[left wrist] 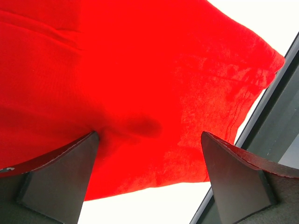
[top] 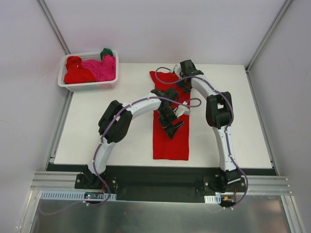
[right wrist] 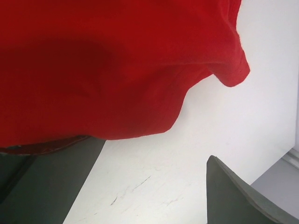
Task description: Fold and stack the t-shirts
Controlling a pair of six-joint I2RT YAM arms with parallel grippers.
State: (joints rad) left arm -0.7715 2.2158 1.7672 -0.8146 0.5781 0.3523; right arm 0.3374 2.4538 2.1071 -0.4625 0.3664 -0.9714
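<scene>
The left gripper (left wrist: 149, 136) is standing wide open and is grasping nothing. Its two fingers (left wrist: 60, 179) are hanging just above the cloth, and red fabric is filling the whole gap between them. From above, this gripper is hovering over the middle of the red t-shirt (top: 170, 143), which is lying flat on the table (top: 97, 136) as a long narrow band running from the far side toward the arms.

The right gripper (right wrist: 149, 158) is released as well, at the far end of the same shirt. One finger is meeting the edge of the cloth, with its tip hidden by fabric, and the other is hanging over bare table. So the jaws are straddling the border of the shirt, not pinching it.

I am judging that the narrow shape means the sides are already folded in. One gripper at the middle and one at the far end are probably preparing a crosswise fold.

At the far left corner, the white basket (top: 90, 86) is keeping the waiting shirts away from the working area: a red heap (top: 77, 73), a magenta-pink shirt (top: 103, 68) and a dark green shirt (top: 106, 52).

No brand, label or readable writing is showing on the cloth, the basket or the arms.
</scene>
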